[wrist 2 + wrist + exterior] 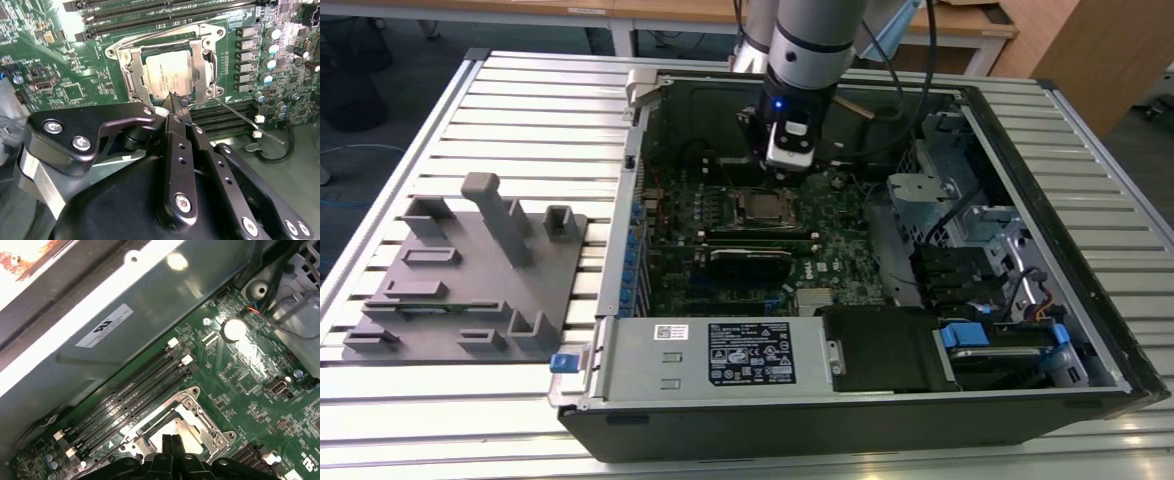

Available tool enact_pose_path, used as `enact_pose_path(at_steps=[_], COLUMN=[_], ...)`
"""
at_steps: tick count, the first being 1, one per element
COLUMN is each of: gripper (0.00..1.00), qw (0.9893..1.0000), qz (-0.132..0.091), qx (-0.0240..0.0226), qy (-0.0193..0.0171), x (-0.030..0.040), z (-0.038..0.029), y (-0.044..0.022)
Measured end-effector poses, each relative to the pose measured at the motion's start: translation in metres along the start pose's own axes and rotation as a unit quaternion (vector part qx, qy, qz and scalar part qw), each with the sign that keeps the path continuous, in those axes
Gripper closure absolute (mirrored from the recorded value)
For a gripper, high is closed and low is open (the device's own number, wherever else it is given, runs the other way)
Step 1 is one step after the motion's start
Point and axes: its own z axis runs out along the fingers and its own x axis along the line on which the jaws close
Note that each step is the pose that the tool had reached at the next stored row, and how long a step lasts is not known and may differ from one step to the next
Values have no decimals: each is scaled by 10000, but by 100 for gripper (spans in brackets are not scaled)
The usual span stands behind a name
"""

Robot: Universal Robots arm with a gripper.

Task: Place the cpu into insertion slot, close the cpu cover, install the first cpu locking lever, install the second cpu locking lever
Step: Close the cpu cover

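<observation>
The cpu [167,75] lies flat in the insertion slot [120,52], its silver-grey top showing through the window of the cpu cover [199,62], which lies down over it. One thin wire locking lever [250,120] sticks out free from the socket's corner across the memory slots. A second lever [160,39] runs along the socket's opposite side. My gripper [178,103] is shut, with its tips at the socket's edge next to the cpu and nothing between them. In the exterior view the gripper [786,168] hangs just above the cpu [766,207]. The first wrist view has the fingertips [170,441] over the cover [197,412].
The motherboard sits inside an open computer case [1121,380] on a ribbed metal table. Long black memory slots [135,390] flank the socket. A power supply [720,350] fills the case's near side and a drive cage [921,195] stands at the exterior view's right. A grey fixture plate [467,270] lies outside.
</observation>
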Motion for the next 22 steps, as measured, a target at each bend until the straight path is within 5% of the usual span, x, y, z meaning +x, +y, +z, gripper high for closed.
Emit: enact_pose_path(at_steps=[5,7,14,22], gripper=[90,90,90,90], qw=[9998,9996,9989,9987], qz=[-191,-250,-404,-458], qx=[-64,-76,-195,-163], qy=[69,66,-101,-147], x=[0,0,-2,-2], z=[0,1,1,1], y=[0,-1,-11,-12])
